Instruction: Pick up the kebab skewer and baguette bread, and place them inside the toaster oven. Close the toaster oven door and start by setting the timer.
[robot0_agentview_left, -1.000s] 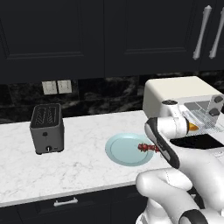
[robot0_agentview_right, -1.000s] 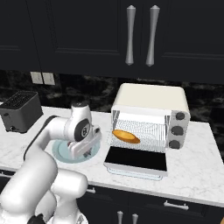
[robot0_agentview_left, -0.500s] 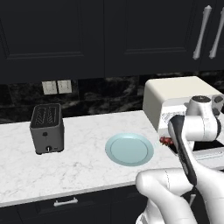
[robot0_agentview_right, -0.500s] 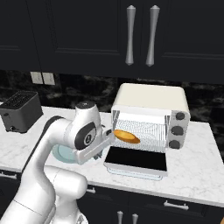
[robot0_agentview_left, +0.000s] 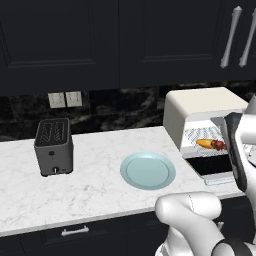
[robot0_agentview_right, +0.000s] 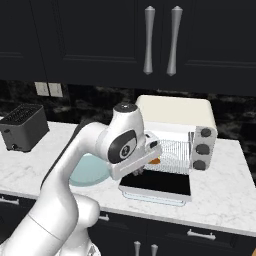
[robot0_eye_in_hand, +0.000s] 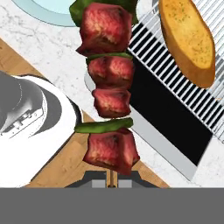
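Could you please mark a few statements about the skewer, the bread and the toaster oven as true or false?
1. The baguette bread lies on the wire rack inside the toaster oven. True.
2. The toaster oven door is closed. False: it is folded down open.
3. The gripper holds the kebab skewer. True.
4. The kebab skewer rests on the plate. False: the plate is bare; the skewer is held near the oven's opening.
5. The black toaster stands on the counter left of the plate. True.

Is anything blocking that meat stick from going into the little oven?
Nothing visible does. The toaster oven door lies open and flat, and the kebab skewer, shut in the end effector, hangs at the opening. The baguette bread lies on the rack to one side.
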